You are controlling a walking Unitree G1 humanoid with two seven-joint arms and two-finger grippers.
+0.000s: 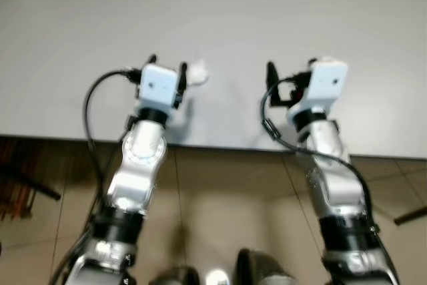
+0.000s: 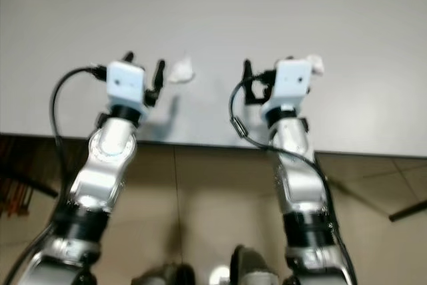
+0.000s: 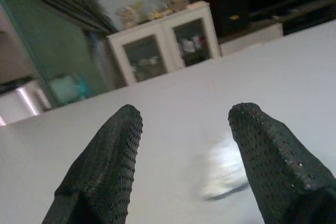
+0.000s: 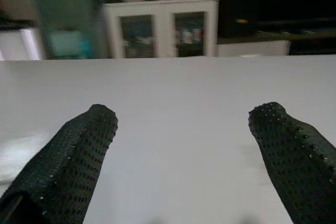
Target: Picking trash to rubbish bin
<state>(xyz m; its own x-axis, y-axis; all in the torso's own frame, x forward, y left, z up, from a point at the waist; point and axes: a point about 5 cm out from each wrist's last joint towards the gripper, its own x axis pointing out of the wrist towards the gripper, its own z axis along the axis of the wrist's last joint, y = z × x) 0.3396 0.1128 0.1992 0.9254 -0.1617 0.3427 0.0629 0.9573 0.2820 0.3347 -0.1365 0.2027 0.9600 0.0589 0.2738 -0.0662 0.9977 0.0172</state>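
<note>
A crumpled white scrap of paper (image 1: 197, 73) lies on the grey table (image 1: 220, 11), just off the right-hand finger of my left gripper (image 1: 167, 65). That gripper hovers low over the table near its front edge, open and holding nothing. In the left wrist view the scrap is a white blur (image 3: 224, 178) beside one finger (image 3: 273, 156). My right gripper (image 1: 291, 68) is open over the table further right, nothing between its fingers (image 4: 68, 161). A small whitish lump (image 2: 315, 65) shows beside the right wrist; I cannot tell what it is.
The table's front edge (image 1: 220, 146) runs just under both wrists, with tiled floor (image 1: 220, 198) below. Black cables loop off each arm. A white glass-door cabinet (image 3: 168, 45) stands beyond the table's far side. A dark leg of some furniture (image 1: 408, 217) lies on the floor at right.
</note>
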